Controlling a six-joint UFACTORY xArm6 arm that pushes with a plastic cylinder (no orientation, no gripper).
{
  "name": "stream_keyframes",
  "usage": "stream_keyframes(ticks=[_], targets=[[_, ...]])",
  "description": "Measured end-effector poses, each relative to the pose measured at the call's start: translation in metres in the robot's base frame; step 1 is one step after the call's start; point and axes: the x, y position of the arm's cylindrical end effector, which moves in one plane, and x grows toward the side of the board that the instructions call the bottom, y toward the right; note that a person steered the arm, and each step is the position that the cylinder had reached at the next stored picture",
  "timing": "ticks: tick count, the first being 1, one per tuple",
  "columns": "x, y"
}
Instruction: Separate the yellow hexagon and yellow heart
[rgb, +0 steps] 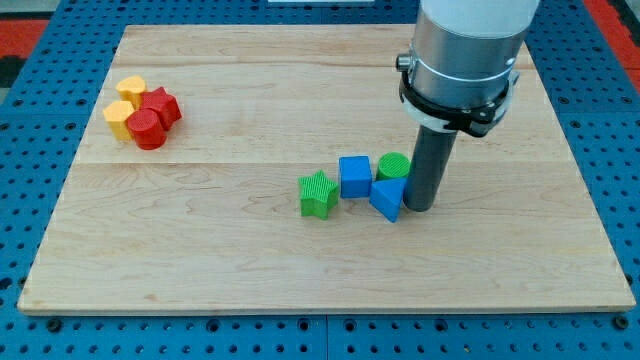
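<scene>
Two yellow blocks sit at the view's upper left, touching each other. The upper one (131, 88) looks like the yellow heart and the lower one (118, 118) like the yellow hexagon, though the shapes are hard to tell. A red star (162, 105) and a red cylinder (147, 129) press against their right side. My tip (420, 207) is far off at the centre right of the board, touching the right side of a blue block (389, 197).
A blue cube (354, 176), a green cylinder (393, 165) and a green star (318, 193) cluster just left of my tip. The wooden board (250, 270) lies on a blue pegboard table.
</scene>
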Motion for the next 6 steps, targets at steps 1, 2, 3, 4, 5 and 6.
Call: stream_keyframes(ticks=[1, 2, 3, 4, 5, 6], targets=[[0.030, -0.007], [0.069, -0.062], [0.081, -0.169], [0.051, -0.261], [-0.003, -0.302], [-0.060, -0.338]])
